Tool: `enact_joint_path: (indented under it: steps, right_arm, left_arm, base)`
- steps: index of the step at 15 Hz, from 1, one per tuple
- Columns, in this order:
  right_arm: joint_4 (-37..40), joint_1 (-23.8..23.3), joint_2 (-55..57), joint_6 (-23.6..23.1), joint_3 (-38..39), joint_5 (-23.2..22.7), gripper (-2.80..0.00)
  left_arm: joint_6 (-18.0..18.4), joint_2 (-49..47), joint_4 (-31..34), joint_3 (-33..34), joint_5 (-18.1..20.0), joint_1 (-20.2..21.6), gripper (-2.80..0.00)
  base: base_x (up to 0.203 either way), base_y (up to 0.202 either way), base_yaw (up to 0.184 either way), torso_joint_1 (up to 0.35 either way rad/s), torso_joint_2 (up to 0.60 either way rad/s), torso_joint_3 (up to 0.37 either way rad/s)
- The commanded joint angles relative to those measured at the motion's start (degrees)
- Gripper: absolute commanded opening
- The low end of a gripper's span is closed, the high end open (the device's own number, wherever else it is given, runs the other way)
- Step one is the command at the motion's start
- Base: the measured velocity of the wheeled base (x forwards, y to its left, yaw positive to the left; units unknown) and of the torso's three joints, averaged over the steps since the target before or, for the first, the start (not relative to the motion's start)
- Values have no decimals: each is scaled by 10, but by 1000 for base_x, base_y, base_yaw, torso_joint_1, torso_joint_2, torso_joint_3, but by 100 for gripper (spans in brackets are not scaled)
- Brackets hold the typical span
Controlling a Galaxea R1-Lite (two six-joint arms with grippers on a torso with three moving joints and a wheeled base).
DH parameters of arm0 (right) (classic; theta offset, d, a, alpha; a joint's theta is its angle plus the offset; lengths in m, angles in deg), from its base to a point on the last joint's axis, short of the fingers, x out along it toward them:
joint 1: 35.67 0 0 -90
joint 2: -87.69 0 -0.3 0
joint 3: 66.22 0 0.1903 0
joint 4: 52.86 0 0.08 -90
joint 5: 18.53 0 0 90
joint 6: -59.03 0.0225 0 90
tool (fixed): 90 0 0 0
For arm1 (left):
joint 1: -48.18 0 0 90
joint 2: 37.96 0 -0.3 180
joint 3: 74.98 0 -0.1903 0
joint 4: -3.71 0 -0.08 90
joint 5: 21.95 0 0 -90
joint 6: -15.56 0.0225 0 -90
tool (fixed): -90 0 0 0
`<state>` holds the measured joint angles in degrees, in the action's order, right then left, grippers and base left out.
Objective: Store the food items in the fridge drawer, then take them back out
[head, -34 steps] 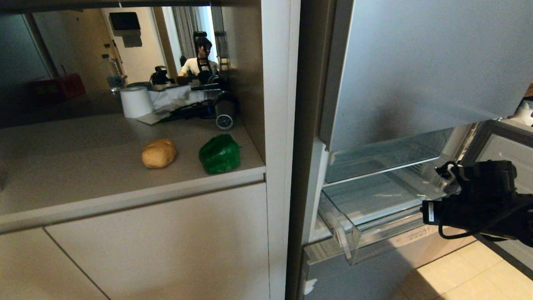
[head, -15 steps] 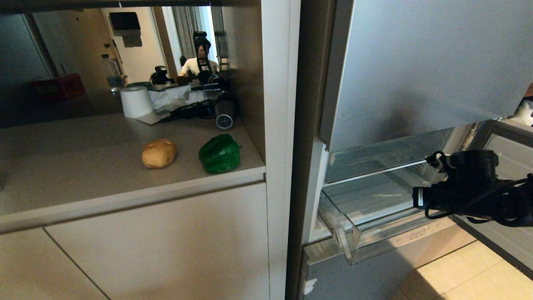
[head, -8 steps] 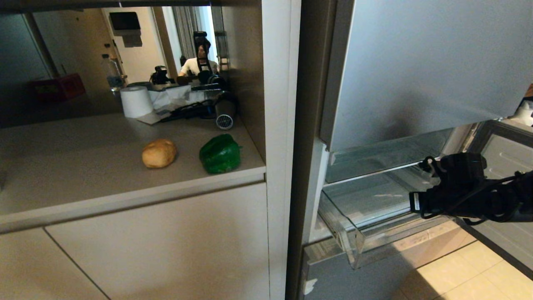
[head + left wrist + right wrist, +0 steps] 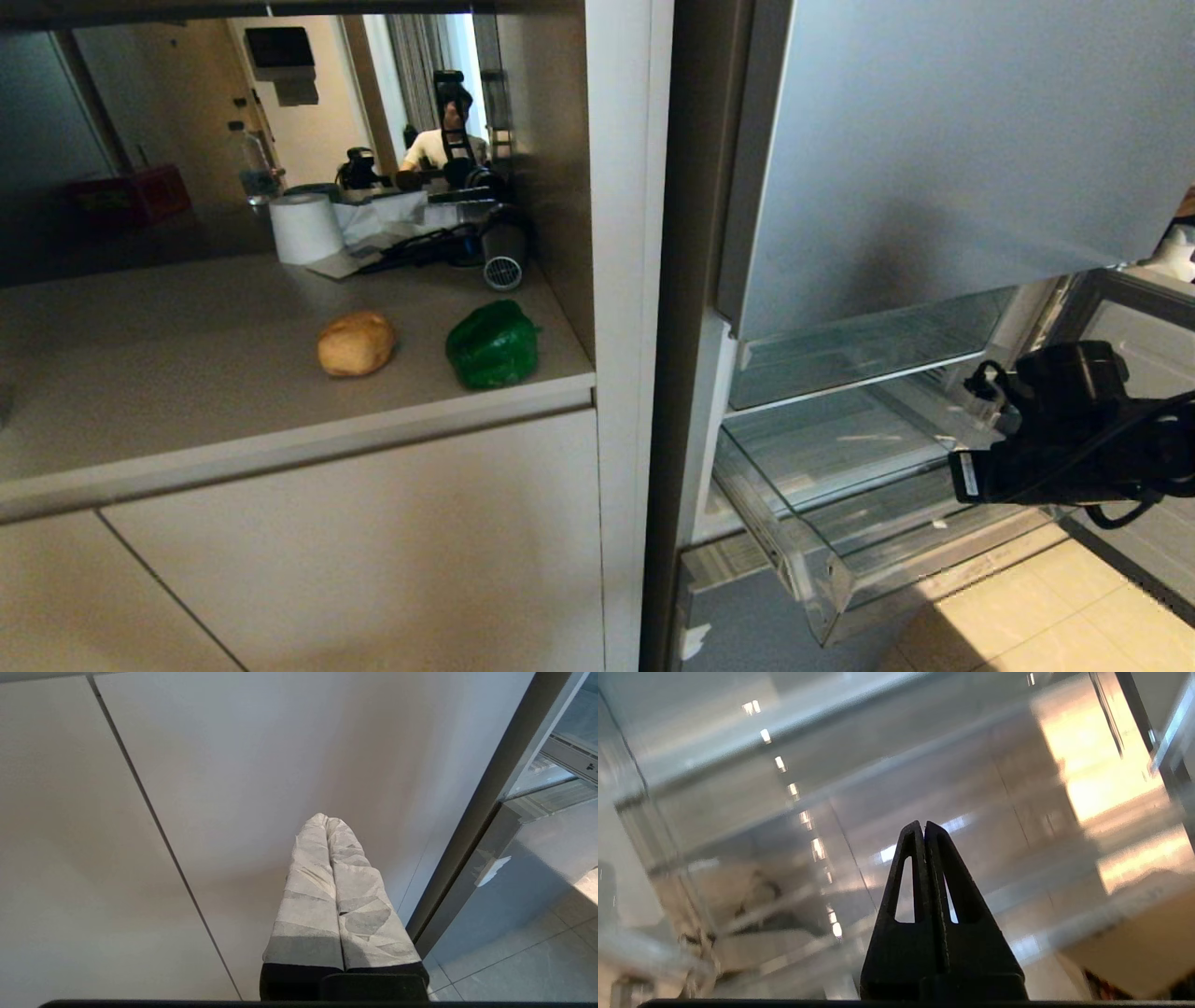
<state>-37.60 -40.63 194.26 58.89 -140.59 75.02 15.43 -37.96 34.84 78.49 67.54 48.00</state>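
Note:
The green bell pepper (image 4: 492,343) and the tan potato-like lump (image 4: 356,343) lie side by side on the counter (image 4: 187,392), left of the fridge. The fridge drawer's clear bin (image 4: 805,551) is pulled well out over the floor, and I see nothing in it. My right arm (image 4: 1064,439) reaches in over the bin's right side. In its wrist view the right gripper (image 4: 923,823) is shut with nothing between the fingers, pointing down into the clear ribbed bin (image 4: 738,812). My left gripper (image 4: 327,817) is shut and hangs low before a cabinet door.
A paper roll (image 4: 305,227) and a hair dryer (image 4: 504,257) stand at the back of the counter, below a mirror that reflects a person. The tall top fridge door (image 4: 934,140) overhangs the drawer. A blue-grey lower panel (image 4: 775,625) and tiled floor (image 4: 1055,616) lie under it.
The clear bin has slid farther out of the fridge. My right arm has drawn back with it, toward the near right. The food items have not moved.

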Motion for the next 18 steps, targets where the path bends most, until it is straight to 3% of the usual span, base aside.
enact_joint_path:
  steps: [1, 18]
  right_arm:
    - [18, -4, -38, -1, 18, 1, -280]
    - [22, -29, -147, -29, 132, -6, -280]
  left_arm:
    - [0, 0, 1, 0, 0, -1, -280]
    - [0, 0, 1, 0, 0, 0, -280]
  base:
    - [0, 0, 0, 0, 0, 0]
    - [0, 0, 0, 0, 0, 0]
